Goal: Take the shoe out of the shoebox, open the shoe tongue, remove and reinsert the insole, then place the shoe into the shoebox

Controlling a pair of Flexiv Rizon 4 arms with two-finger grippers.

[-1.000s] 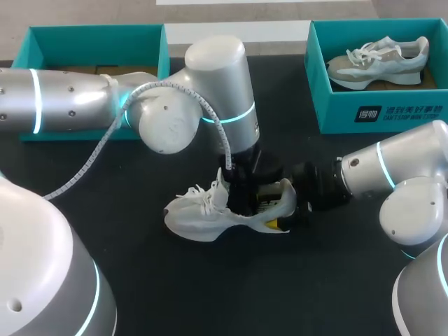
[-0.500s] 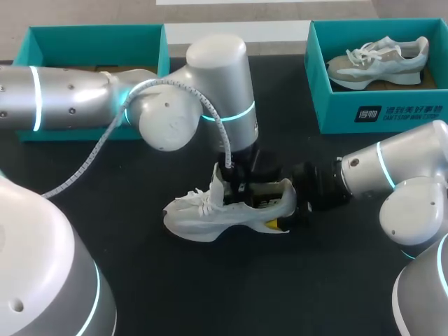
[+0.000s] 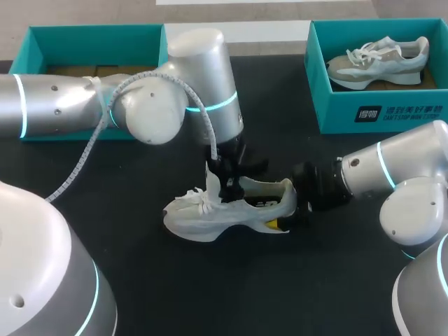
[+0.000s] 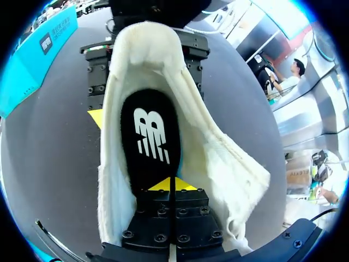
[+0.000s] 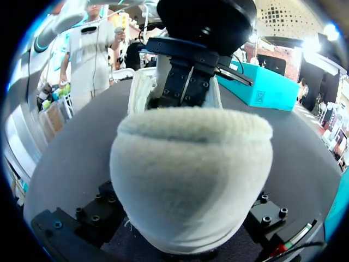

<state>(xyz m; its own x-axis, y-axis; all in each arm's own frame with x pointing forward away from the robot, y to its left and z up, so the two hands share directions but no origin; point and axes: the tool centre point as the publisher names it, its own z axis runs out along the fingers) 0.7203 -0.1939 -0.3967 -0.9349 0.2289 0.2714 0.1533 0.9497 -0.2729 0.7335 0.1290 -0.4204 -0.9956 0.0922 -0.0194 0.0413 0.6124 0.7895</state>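
Observation:
A white sneaker [image 3: 210, 217] stands on its sole on the black table, toe to the left. My left gripper [image 3: 227, 183] comes down from above and is shut on the shoe tongue [image 3: 213, 183], which stands pulled up. In the left wrist view the yellow tips of that gripper [image 4: 170, 184] meet over the black insole [image 4: 150, 142] inside the sneaker [image 4: 218, 158]. My right gripper [image 3: 290, 210] is shut on the sneaker's heel from the right. The heel [image 5: 191, 174] fills the right wrist view, with the left gripper [image 5: 182, 82] beyond it.
A teal shoebox [image 3: 98, 35] stands at the back left, partly behind my left arm. A second teal box [image 3: 378, 112] at the back right holds another sneaker [image 3: 381, 61]. Bare black table lies in front of the shoe.
My left gripper has shut on the tongue and moved up and to the left, pulling the tongue upright. The right gripper and the sneaker's heel stayed in place.

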